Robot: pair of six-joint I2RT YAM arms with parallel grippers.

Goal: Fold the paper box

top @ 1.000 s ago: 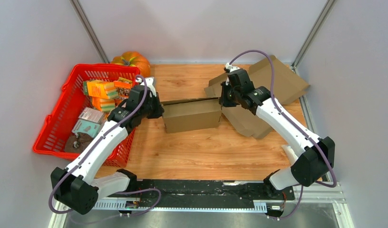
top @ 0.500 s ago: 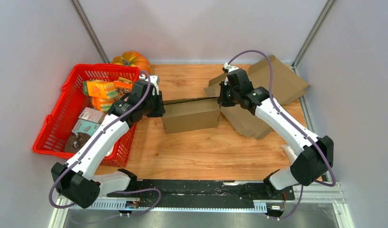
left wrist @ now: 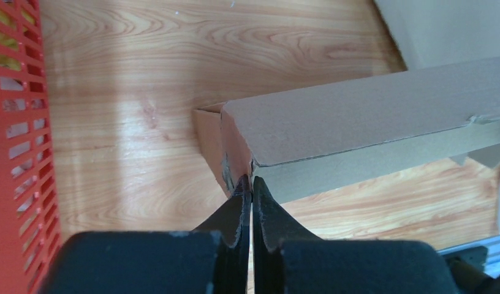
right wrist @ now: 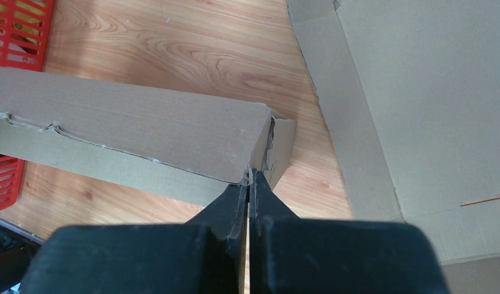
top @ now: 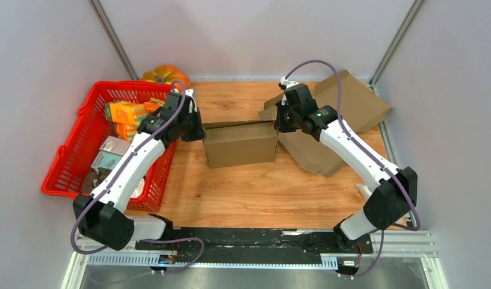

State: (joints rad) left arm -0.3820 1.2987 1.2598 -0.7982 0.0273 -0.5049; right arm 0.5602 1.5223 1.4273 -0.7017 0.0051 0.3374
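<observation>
The paper box (top: pixel 240 146) is a brown cardboard carton standing mid-table, its long top flap (left wrist: pixel 358 116) folded over. My left gripper (top: pixel 201 133) is at the box's left end; in the left wrist view its tips (left wrist: pixel 252 184) are shut, pinching the box's near top corner. My right gripper (top: pixel 278 126) is at the right end; in the right wrist view its tips (right wrist: pixel 249 177) are shut on the box's (right wrist: pixel 143 122) corner edge, with a thin sliver of cardboard between them.
A red basket (top: pixel 58 162) with several packets (top: pixel 127 112) stands at the left, close to my left arm. An orange pumpkin (top: pixel 166 75) sits behind it. Flat cardboard sheets (top: pixel 351 111) lie at the back right, under and behind my right arm.
The left gripper opened and shut again on the box's left corner, and the left arm moved a little farther back. The box's left end shifted slightly. The right gripper stayed shut in place.
</observation>
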